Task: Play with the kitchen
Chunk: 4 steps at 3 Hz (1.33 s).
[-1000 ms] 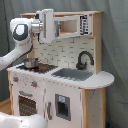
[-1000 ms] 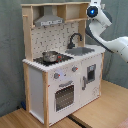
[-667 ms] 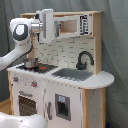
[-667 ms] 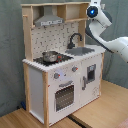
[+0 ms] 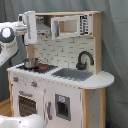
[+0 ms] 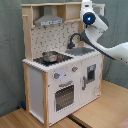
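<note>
We see the kitchen standing on a wooden floor before a grey curtain in both exterior views, its pot sitting on the stove beside the grey sink with the black faucet. In the first exterior view our gripper hangs at the first exterior view's left, above the pot and in front of the range hood. We cannot tell whether it is parted or closed, and nothing shows in its grasp.
</note>
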### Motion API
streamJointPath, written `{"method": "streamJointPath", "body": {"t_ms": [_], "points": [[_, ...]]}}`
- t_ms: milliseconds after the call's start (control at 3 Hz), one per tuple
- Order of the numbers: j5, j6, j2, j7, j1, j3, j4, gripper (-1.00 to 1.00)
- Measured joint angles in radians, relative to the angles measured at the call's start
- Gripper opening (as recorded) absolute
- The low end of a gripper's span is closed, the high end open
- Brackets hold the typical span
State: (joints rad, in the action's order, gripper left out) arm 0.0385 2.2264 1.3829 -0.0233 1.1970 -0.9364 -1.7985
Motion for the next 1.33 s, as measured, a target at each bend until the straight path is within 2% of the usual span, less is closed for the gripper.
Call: {"method": "streamJointPath", "body": {"t_ms": [333, 667, 1000, 1333], "points": [[0.0, 0.008, 0.001, 0.082, -0.03, -0.003, 0.053, 1.0], [-0.011, 0.041, 0.023, 0.165, -0.074, -0.002, 0.059, 1.0], [-0.015, 0.046, 0.09, 0.233, -0.116, -0.008, 0.049, 1.0], [-0.035, 0.057, 0.133, 0.252, -0.169, -0.082, 0.029, 1.0]]}}
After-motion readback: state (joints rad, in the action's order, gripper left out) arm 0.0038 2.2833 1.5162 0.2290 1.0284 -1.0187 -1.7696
